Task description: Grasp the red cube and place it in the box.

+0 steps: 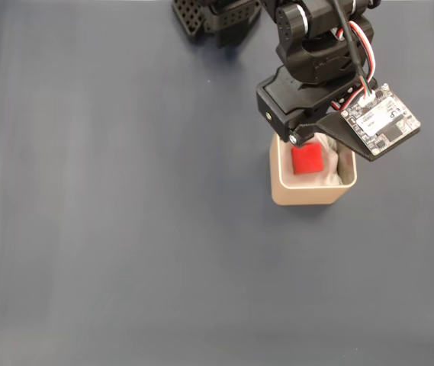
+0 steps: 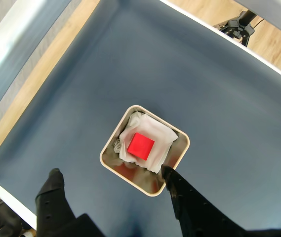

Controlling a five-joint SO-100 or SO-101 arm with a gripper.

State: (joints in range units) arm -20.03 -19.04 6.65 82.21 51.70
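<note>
Looks basically done: red cube (image 2: 140, 146) sits on the padding inside the box (image 2: 111, 141). End effector (image 2: 109, 177) hangs above at 12 o'clock in the fixed view, jaws apart, empty.

Arm (image 1: 308, 46): matte black plastic, blocky servo housings with rounded joints. One part at the top left of the fixed view has a perforated, honeycomb-like face. Small pale screw head on the housing's left face. Cables: red, white and black wires bundled along the right side, running to a square board. Board (image 1: 380, 120): pale grey, dark components, white label with tiny unreadable print. Gripper (image 2: 110, 182): two black fingers (image 2: 54, 190), tapered with blunt tips.
</note>
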